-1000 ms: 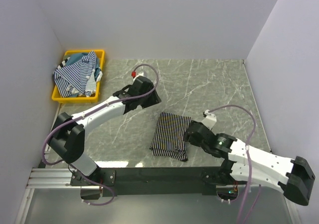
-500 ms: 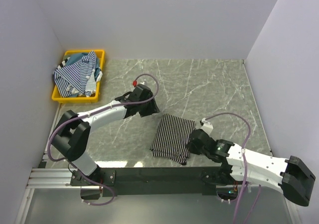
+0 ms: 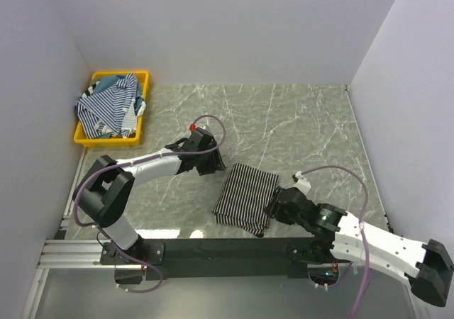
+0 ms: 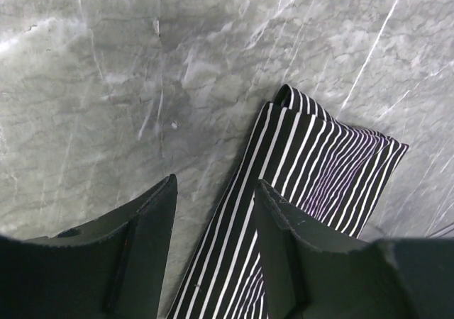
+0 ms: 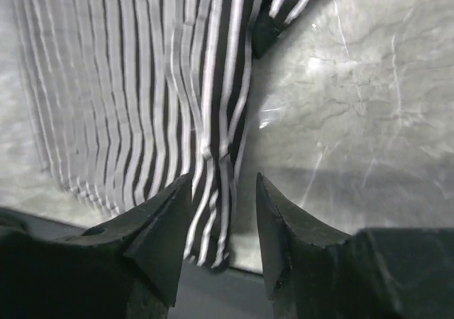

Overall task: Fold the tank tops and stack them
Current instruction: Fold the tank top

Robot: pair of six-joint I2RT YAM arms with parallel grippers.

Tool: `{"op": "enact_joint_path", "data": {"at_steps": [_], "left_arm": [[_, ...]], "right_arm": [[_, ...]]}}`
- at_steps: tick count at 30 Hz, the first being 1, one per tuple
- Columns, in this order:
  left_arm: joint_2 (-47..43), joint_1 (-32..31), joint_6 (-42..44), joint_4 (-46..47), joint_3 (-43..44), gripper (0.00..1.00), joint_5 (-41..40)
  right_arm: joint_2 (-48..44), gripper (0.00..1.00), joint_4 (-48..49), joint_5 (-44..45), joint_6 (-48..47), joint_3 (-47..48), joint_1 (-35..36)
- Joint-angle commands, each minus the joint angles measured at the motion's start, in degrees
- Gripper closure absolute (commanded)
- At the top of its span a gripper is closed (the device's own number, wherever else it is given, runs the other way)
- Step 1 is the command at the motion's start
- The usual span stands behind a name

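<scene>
One black tank top [image 3: 245, 197] with thin white stripes lies folded near the table's front edge. My left gripper [image 3: 217, 164] hovers open over its far left corner; in the left wrist view the striped edge [image 4: 319, 163] runs between the spread fingers [image 4: 152, 220]. At the cloth's right near corner is my right gripper [image 3: 274, 208], also open. The right wrist view shows the striped fabric [image 5: 128, 92] with its edge lying between the parted fingertips [image 5: 186, 184], not pinched. More tank tops, blue-and-white striped [image 3: 106, 106] and teal [image 3: 106, 84], are heaped in the bin.
The yellow bin [image 3: 147, 99] stands at the far left corner against the wall. White walls close in the grey marble table [image 3: 298, 120] on three sides. A dark rail [image 3: 213, 248] runs along the front edge just beyond the folded top.
My left gripper has come nearer to the folded top's far left corner. The right gripper has slid along the top's right side towards the front edge.
</scene>
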Motion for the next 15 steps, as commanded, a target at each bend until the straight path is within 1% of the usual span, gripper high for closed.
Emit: {"op": "enact_joint_path", "data": {"at_steps": [1,3,4,5,7,12,15], "left_arm": [[-1.34,0.05,1.56,2.15,0.78,0.47,1.29],[-0.29,0.05,2.96,0.92,2.45,0.47,1.12],[0.33,0.05,3.58,0.31,4.63,0.47,1.73],[1.03,0.05,4.54,-0.31,5.78,0.48,1.82],[3.39,-0.21,5.42,-1.45,8.94,0.48,1.82],[6.83,-1.62,6.66,-2.16,12.38,0.50,2.88],[8.67,-2.76,7.10,-1.81,13.61,0.51,4.37]], "right_arm": [[-4.33,0.51,-8.13,3.86,-1.20,7.83,0.03],[-3.64,0.53,-7.35,3.17,-2.78,9.78,-0.05],[-1.89,0.53,-6.65,2.38,-3.31,11.18,0.03],[-0.74,0.56,-5.68,0.98,-3.75,11.54,0.12],[2.59,0.57,-1.91,0.44,-3.67,11.89,1.87],[9.81,0.57,4.24,1.40,0.63,10.58,8.72],[12.45,0.58,7.67,0.44,4.50,6.81,10.75]]}}
